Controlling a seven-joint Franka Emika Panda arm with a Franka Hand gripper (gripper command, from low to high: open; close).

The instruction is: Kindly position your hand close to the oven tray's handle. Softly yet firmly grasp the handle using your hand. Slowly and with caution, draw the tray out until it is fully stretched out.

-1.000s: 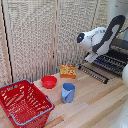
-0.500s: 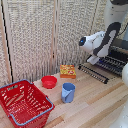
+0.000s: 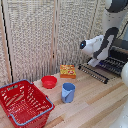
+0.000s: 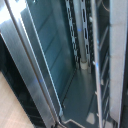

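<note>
The black oven [image 3: 121,54] stands at the exterior view's right edge, partly hidden by the arm. Its long dark door panel [image 3: 93,73] lies open and flat on the table. The tray [image 3: 114,64], a rack of thin silvery bars, shows behind the door at the oven mouth. My gripper [image 3: 94,62] is a small white block at the arm's end, just above the far part of the door and beside the tray's front. Its fingers do not show clearly. The wrist view shows the dark door glass [image 4: 55,60] and the tray's bars [image 4: 104,75] very close, with no fingers in it.
A red basket [image 3: 24,102] sits at the front of the exterior view's left. A red bowl [image 3: 49,81], a blue cup [image 3: 68,92] and an orange box [image 3: 68,71] stand mid-table. A slatted screen [image 3: 40,35] backs the wooden table [image 3: 95,105].
The arm has dropped slightly toward the open oven front. The other things have not moved.
</note>
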